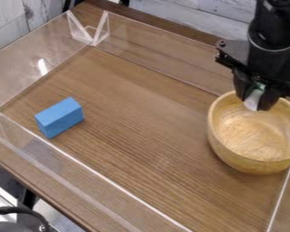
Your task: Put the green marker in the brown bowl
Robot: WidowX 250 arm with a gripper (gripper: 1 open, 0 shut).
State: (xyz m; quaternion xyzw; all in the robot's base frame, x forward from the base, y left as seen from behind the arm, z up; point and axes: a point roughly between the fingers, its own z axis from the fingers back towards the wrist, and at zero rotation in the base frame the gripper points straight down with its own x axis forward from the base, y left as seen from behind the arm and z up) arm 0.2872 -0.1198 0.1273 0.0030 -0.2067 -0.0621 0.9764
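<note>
Looked like a lab test rig: wood-grain tabletop (148,109) fenced by low clear acrylic walls (39,63), black robot arm (275,36) at upper right.

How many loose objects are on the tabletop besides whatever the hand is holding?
2. A blue block lies at the left, and the brown bowl sits at the right edge, under the hand. Anything behind the arm would be hidden.

Light-brown brown bowl (254,136) with visible wood grain, on a darker brown, streaked counter (148,127). Bright blue block (59,117); black pincer (254,100) with a white tip showing between its jaws.
</note>
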